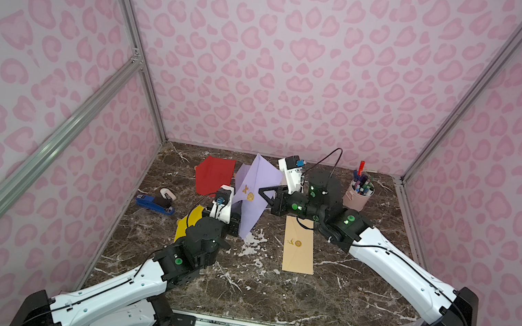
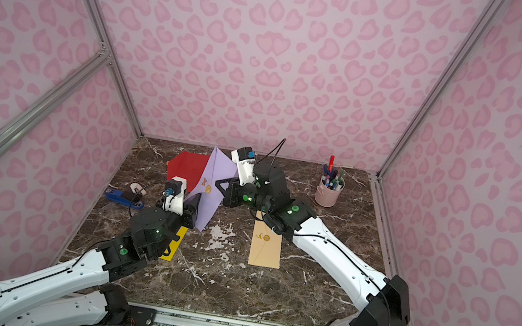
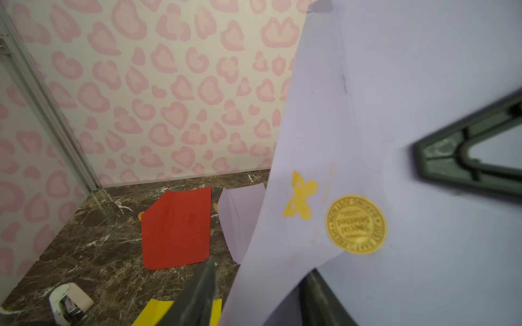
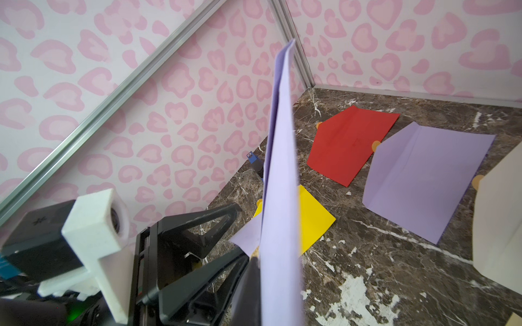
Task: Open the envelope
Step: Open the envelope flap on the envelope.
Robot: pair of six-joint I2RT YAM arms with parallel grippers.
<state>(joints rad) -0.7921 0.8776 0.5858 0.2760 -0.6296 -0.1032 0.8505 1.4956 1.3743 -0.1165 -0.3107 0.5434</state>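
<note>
Lilac envelope (image 1: 261, 175) (image 4: 282, 169): paper, held on edge a little toward 11 o'clock from the centre of the desk (image 1: 266, 291), between the two pincers. Lower corner well above the marble. Round gold seal (image 3: 356, 224) and yellow butterfly (image 3: 300, 194) on the flap (image 3: 282, 240), both also visible in both top views. Flap tip turned out from the body toward 7 o'clock.

Right pincer (image 1: 262, 191): reaching in from 3 o'clock, clamped tight on the lilac envelope's edge.

Left pincer (image 4: 242, 230): coming up from 7 o'clock, jaws parted, one on either side of the flap, not closed on it.

Red envelope (image 1: 213, 177): flat at 11 o'clock.

Second lilac envelope (image 4: 423, 183): flat, just beside the red envelope on its 3 o'clock side, mostly hidden behind the upright one in both top views.

Yellow envelope (image 2: 173, 250): flat at 8 o'clock, partly under the left arm.

Tan envelope (image 1: 300, 247): flat toward 3 o'clock of centre, gold-sealed, far end under the right arm.

Cup (image 1: 357, 197): pink, full of pens, at 1 o'clock.

Blue stapler (image 1: 154, 205) and white tool (image 1: 168, 194): at 9 o'clock, near each other, well apart from the lilac envelope.
</note>
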